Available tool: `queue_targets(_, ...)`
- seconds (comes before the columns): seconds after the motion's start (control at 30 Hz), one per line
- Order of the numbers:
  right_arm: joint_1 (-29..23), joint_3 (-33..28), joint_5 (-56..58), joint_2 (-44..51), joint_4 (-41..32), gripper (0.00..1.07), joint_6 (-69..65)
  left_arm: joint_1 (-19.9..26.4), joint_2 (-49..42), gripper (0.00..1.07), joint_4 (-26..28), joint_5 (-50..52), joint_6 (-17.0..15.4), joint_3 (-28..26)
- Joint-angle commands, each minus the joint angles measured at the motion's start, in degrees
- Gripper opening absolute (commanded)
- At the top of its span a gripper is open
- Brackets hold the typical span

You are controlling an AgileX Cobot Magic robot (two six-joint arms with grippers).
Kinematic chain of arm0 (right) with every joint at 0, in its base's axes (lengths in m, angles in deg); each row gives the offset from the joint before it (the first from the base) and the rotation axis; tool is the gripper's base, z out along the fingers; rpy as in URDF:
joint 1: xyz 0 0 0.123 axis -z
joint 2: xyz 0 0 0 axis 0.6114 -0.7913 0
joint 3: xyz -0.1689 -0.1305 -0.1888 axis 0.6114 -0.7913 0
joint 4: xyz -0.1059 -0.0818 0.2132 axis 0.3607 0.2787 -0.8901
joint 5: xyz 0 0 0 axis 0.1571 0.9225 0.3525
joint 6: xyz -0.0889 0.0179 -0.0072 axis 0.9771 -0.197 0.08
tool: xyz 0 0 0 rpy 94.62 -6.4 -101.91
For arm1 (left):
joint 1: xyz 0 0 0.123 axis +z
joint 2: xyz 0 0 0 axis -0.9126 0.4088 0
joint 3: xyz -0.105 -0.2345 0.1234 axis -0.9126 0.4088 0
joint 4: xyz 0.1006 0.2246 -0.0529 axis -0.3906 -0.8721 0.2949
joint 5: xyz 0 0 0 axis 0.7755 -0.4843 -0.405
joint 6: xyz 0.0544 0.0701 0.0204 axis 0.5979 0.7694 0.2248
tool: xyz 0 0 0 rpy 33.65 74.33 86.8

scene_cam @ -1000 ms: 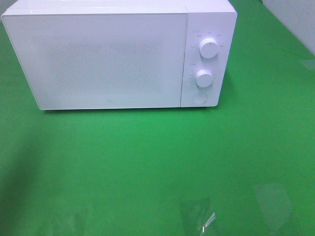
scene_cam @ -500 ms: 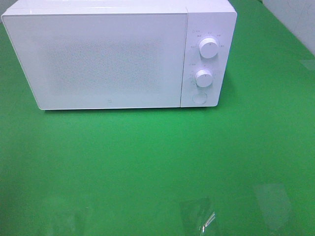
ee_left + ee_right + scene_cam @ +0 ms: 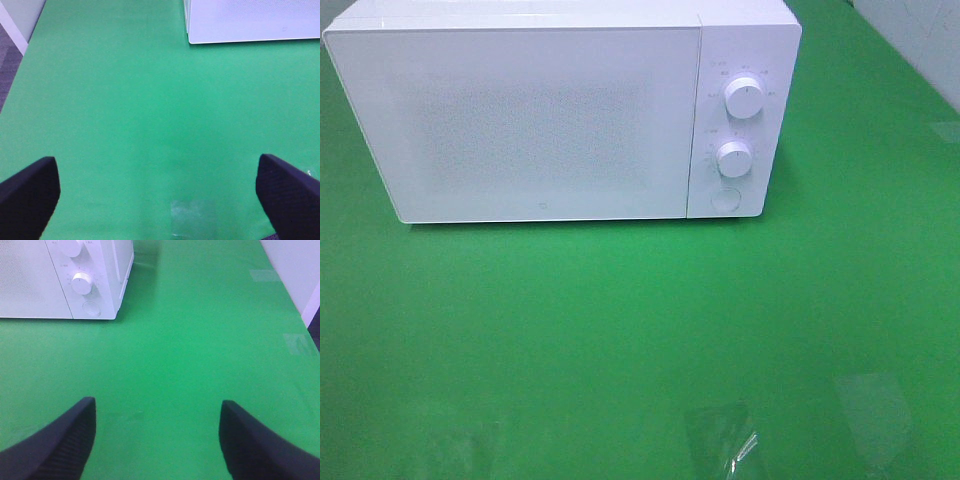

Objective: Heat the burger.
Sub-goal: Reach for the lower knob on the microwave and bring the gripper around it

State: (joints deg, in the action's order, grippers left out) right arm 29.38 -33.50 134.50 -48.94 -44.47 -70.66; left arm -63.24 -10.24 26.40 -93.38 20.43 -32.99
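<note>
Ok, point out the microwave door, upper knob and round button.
microwave door (image 3: 535,125), exterior high view, middle of closed panel.
upper knob (image 3: 745,98), exterior high view, its face.
round button (image 3: 725,199), exterior high view, its centre.

High frontal view, wrist views share microwave (image 3: 520,120)

left tool (image 3: 159,200) is wide open, its two dark fingers (image 3: 27,200) sit at opposite edges of the wrist view, tilted fwd and down twd the desk (image 3: 125,100) w/o touching it. right tool (image 3: 157,442) is open too but w/ a narrower gap, black textured fingers (image 3: 60,445) apart, same fwd-down pose over the desk, empty.
</note>
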Motion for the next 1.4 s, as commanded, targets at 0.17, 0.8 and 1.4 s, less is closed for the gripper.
queue_targets(0.17,0.34,0.0,0.06,1.32,0.23,0.69,-0.52,0.06,-9.68,1.0,-0.29,0.86,0.46,0.11)
queue_targets(0.8,0.34,0.06,-0.06,1.09,0.23,0.68,-0.52,0.06,-9.34,1.0,-0.29,0.86,0.46,0.11)
queue_targets(1.4,0.17,0.69,-0.86,0.97,0.17,0.68,-0.52,0.06,-9.34,0.99,-0.29,0.86,0.46,0.11)
